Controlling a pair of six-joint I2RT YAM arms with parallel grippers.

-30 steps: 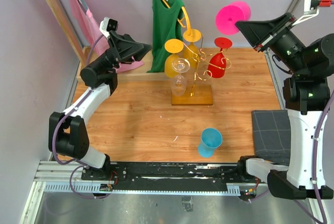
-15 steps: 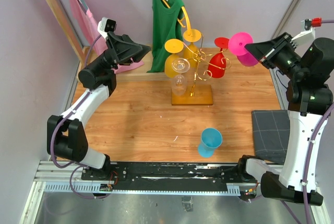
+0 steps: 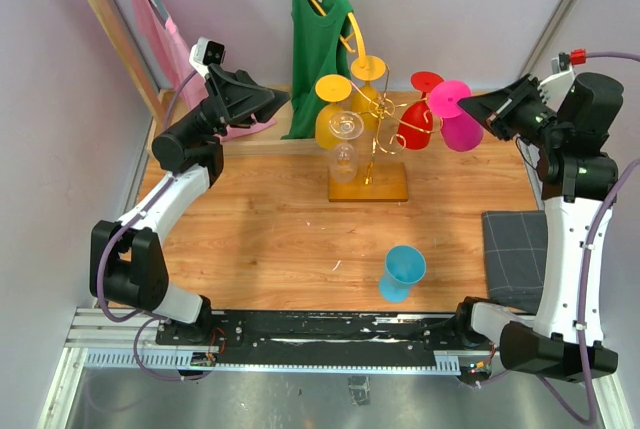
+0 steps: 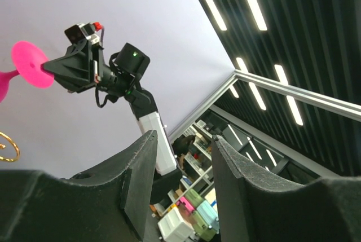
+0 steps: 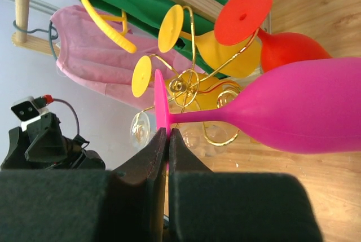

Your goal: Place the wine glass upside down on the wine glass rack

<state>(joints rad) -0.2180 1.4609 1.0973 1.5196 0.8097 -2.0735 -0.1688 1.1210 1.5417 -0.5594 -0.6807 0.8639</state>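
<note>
My right gripper is shut on the flat foot of a pink wine glass, held upside down in the air just right of the gold wine glass rack. In the right wrist view the fingertips pinch the foot's edge and the pink bowl lies across the frame. The rack's curled wire arms hold a red glass, yellow glasses and a clear glass. My left gripper is open and empty, raised left of the rack; its view looks up at the ceiling.
A blue cup stands on the wooden table in front. A grey pad lies at the right edge. Behind the rack a wooden clothes frame holds a green top and a pink garment on hangers.
My right arm has come down with the pink glass, turning it from foot-forward up high to upside down beside the rack's red glass. The left arm has barely moved.
</note>
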